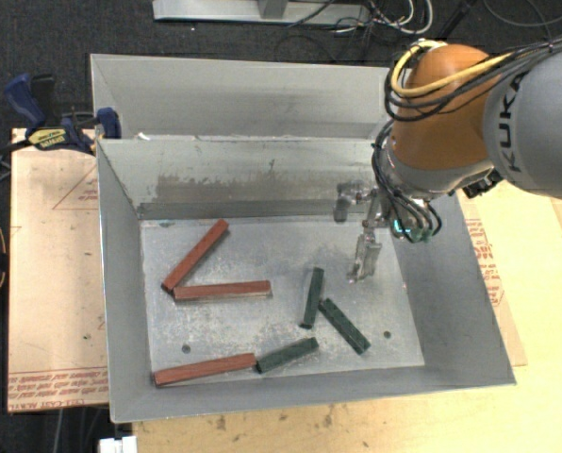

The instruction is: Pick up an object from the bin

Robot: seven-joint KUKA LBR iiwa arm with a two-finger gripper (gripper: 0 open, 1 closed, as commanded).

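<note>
Tool (361, 268): low over the bin (262, 173) floor, right part; how far open, cannot tell; nothing seen in its hold.
Nearest thing: dark green bar (311, 297), just beside the tool, at its 8 o'clock.
Long axis: roughly 12-to-6 o'clock, slightly tilted.
Likely move: short shift toward 8 o'clock.

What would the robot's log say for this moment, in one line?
gripper | right of centre, above bin floor | nearest: dark green bar, to its lower left | nothing lifted yet

On the bin (262, 243) floor, three green bars (310, 298) lie near the gripper (360, 270); three red bars (222, 291) lie well to its left.
</note>
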